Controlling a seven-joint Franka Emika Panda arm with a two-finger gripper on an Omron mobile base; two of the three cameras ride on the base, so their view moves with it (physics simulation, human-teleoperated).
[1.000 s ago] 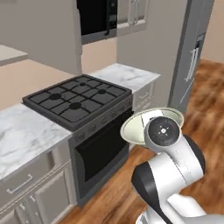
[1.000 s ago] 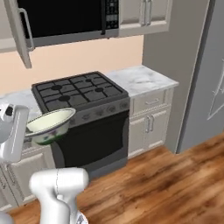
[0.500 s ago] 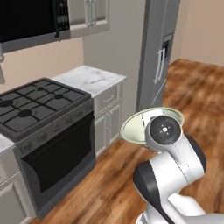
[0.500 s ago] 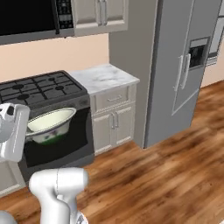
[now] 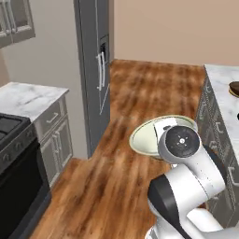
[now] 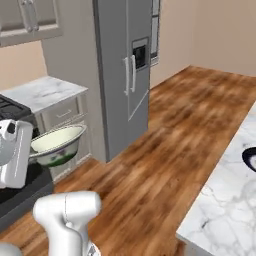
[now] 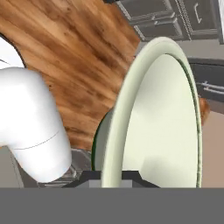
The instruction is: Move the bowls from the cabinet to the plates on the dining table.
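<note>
The gripper (image 7: 111, 177) is clenched on the rim of the pale green-cream bowl (image 5: 150, 136), carried above the wood floor (image 5: 116, 177), with the dining table (image 5: 223, 93) ahead and to the right of the bowl, bearing a dark-rimmed plate (image 6: 250, 159).

One pale green-cream bowl (image 5: 149, 137) is up near the arm, one fridge (image 5: 93, 70) stands far left, one stove (image 5: 14, 172) near left, one marble-topped table (image 6: 230, 200) right.
</note>
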